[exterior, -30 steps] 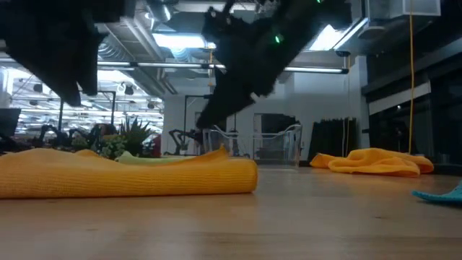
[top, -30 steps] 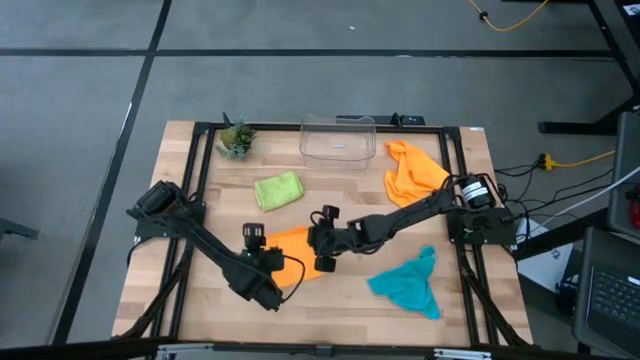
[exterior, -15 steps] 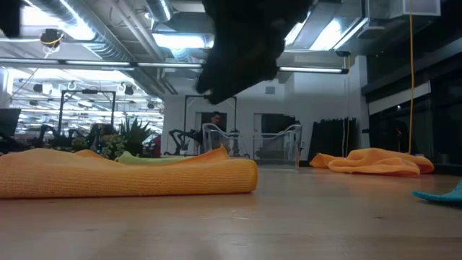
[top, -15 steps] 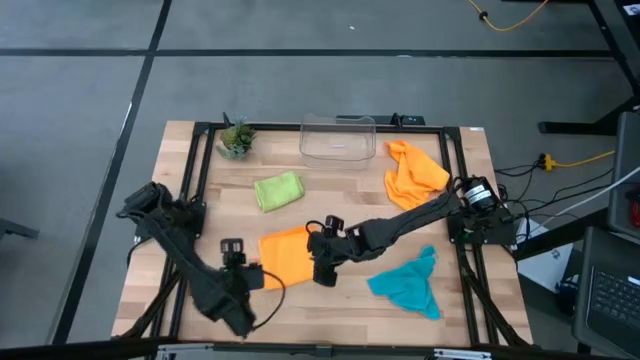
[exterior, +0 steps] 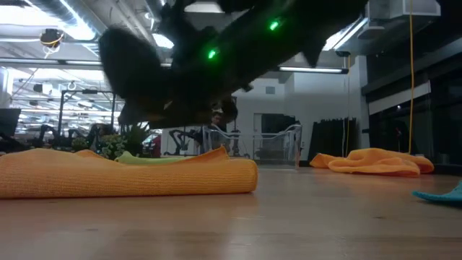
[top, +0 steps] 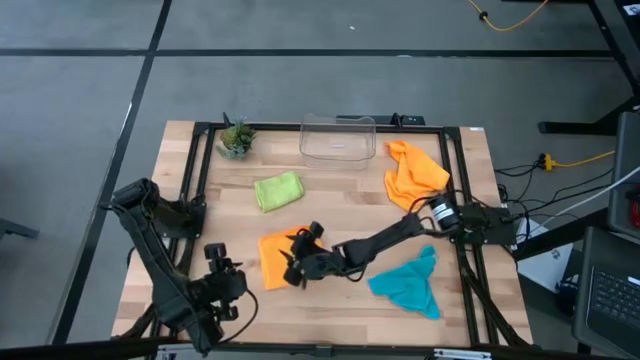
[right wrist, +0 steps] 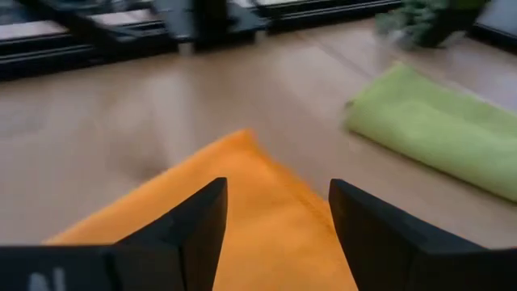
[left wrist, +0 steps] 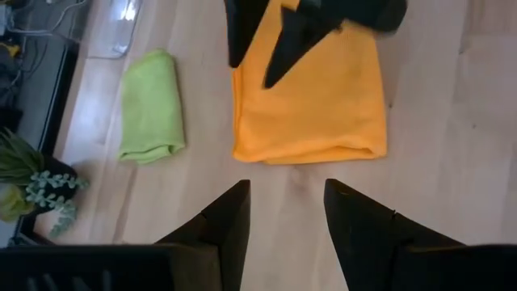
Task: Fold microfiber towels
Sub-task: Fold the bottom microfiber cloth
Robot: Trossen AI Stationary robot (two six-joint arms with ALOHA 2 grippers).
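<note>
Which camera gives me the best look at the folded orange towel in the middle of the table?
The left wrist view: the folded orange towel lies nearly whole there, only its far edge hidden by the right end effector. The high view shows it small and partly covered by that arm; the low view only its edge; the right wrist view one corner.

Bare counter [top: 340,305] runs along the lower edge of the high view, open between the left hand [top: 222,281] at lower left and the teal cloth [top: 408,283] at lower right. The centre is blocked: the right hand [top: 292,266] hangs over the folded orange cloth [top: 277,260]. Across the top, the plant [top: 236,138], clear bin [top: 338,138] and crumpled orange cloth [top: 412,172] line up, with the green cloth [top: 278,190] just below them.
</note>
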